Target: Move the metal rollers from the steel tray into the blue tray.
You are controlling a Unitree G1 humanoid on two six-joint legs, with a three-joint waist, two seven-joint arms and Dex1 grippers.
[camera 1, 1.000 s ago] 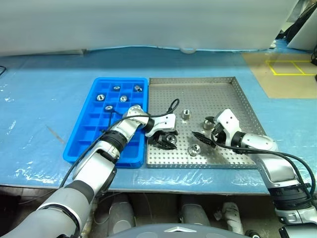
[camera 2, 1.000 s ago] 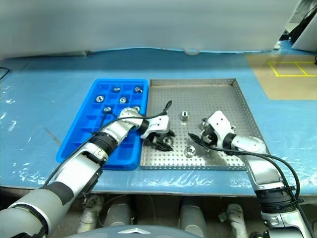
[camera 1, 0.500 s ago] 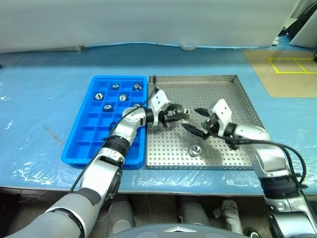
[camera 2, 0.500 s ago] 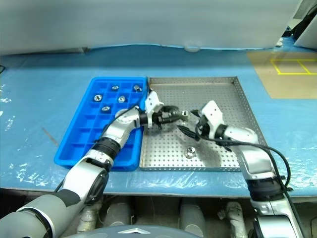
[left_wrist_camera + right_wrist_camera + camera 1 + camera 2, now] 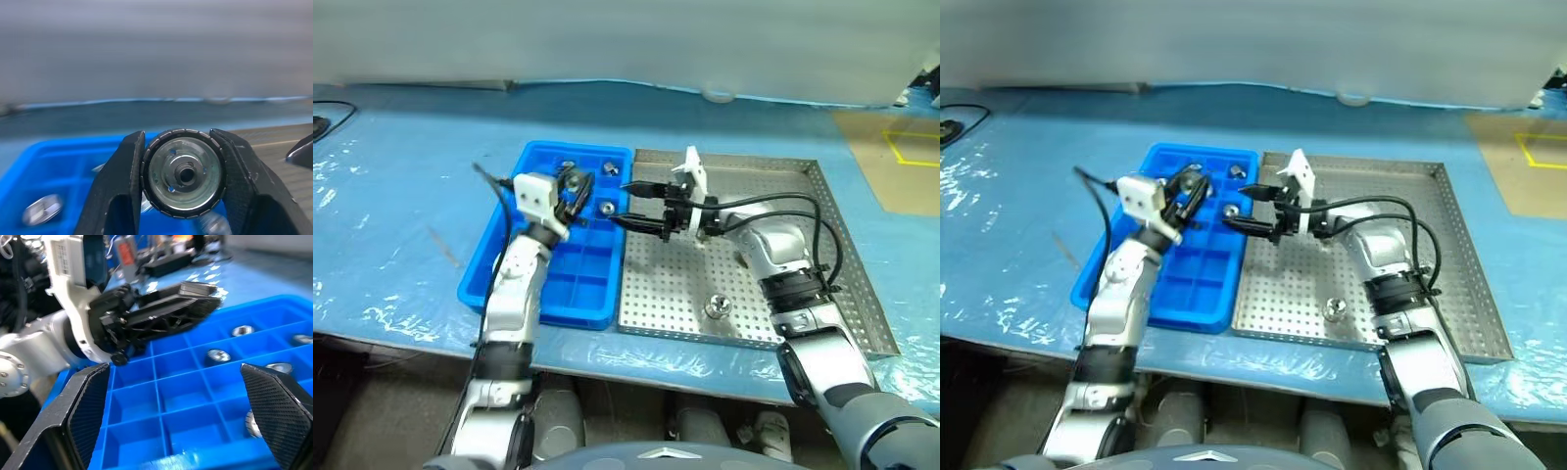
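My left gripper (image 5: 574, 186) hovers above the far part of the blue tray (image 5: 514, 269), shut on one of the metal rollers (image 5: 183, 171), which sits end-on between its black fingers (image 5: 120, 186). The right gripper (image 5: 628, 206) points left over the seam between the blue tray and the steel tray (image 5: 822, 245), open with nothing between its fingers (image 5: 83, 401). It faces the left gripper (image 5: 161, 313) a short way off. One roller (image 5: 717, 306) lies on the steel tray's near part. Several rollers (image 5: 217, 355) sit in the blue tray's far compartments.
Both trays rest on a table covered with blue plastic sheeting (image 5: 401, 196). A grey wall (image 5: 607, 39) runs along the back. Yellow floor tape (image 5: 915, 147) shows at the far right. The blue tray's near compartments (image 5: 578, 289) hold nothing.
The left gripper has lifted a roller off the steel tray and swung it left over the blue tray. My open right gripper has followed it left and upward. The camera has also shifted.
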